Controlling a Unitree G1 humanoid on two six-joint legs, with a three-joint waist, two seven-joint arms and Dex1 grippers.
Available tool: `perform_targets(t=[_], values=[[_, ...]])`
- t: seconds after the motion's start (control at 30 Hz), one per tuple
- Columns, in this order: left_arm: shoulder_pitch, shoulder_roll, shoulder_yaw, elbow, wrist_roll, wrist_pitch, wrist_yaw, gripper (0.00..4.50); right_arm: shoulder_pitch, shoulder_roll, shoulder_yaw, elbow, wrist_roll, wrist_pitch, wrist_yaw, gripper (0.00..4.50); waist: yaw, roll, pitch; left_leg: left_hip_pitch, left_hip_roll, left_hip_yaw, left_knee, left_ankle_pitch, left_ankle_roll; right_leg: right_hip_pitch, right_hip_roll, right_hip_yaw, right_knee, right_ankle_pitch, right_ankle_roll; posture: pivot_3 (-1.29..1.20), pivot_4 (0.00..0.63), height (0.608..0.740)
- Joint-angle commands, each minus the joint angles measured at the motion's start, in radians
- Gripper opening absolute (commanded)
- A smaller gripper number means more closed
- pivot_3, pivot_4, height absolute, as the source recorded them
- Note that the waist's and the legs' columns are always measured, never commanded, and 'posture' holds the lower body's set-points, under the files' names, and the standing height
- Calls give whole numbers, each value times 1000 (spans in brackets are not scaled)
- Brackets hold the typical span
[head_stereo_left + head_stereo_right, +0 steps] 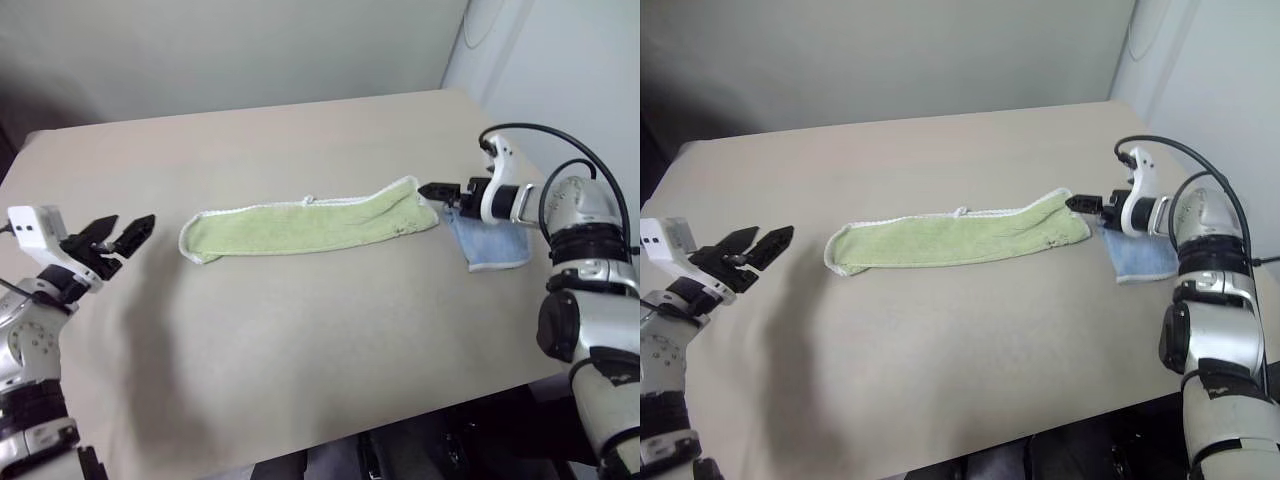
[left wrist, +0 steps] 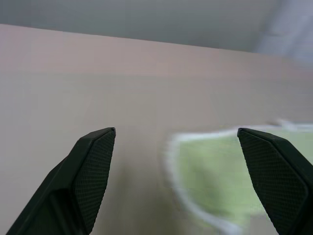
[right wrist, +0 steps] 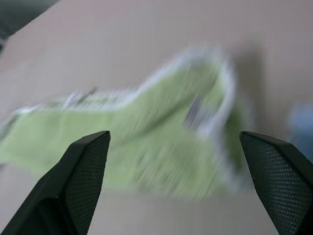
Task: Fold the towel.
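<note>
The towel [image 1: 308,229] lies flat on the table [image 1: 300,340] as a long narrow strip, already folded along its length, with the small white loop [image 1: 308,200] on its far edge. One risk I judge here is that the next fold goes crooked: the strip is slightly bent and its end at 3 o'clock is wider, so the corners may not meet. Another risk is the blue cloth [image 1: 490,245], which lies just beside that end and could be caught together with it. The left gripper [image 1: 118,236] has its fingers spread wide, holds nothing, and is well apart from the towel end at 9 o'clock. The right gripper [image 1: 436,190], also wide and empty, hovers just beside the 3 o'clock end, above the blue cloth.
</note>
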Motion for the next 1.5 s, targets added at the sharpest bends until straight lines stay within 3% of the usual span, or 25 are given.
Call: perform_targets(t=[0.03,0.17,0.37,0.73,1.17,1.3,1.5], values=[[43,-6,54,-121,-133,122,-4,4332,37,-11,-78,-145,72,142,-51,4479,1,0,0,1,0,0,0,0,0,2,0,0,0,0,0,0,150,740],[85,-47,62,-174,-204,216,76,4332,93,29,-176,-225,112,244,-136,4479,3,0,0,13,0,0,0,-1,1,15,0,1,-3,1,2,0,150,740],[124,-131,56,-253,-283,290,199,4332,163,140,-270,-293,103,267,-286,4479,6,0,0,15,0,0,0,-1,2,16,0,0,-3,1,2,0,150,740],[164,-211,40,-335,-345,303,294,4332,157,194,-300,-78,96,-26,-396,4479,14,-1,0,19,0,0,1,-1,2,21,0,1,-4,2,3,0,150,740],[190,-279,-11,-383,-368,287,356,4332,0,234,-279,288,96,-379,-410,4479,16,-1,0,27,-1,2,-1,-3,5,28,0,3,-5,2,4,0,150,740],[203,-289,-27,-403,-367,277,367,4332,-28,243,-268,340,101,-423,-398,3558,17,-1,0,27,-1,3,-2,-3,5,28,0,3,-6,2,3,0,150,740],[220,-305,-25,-428,-375,262,388,4332,-27,220,-272,326,117,-429,-387,1459,19,0,0,26,0,3,-3,-4,5,28,0,3,-7,2,3,0,150,740]])
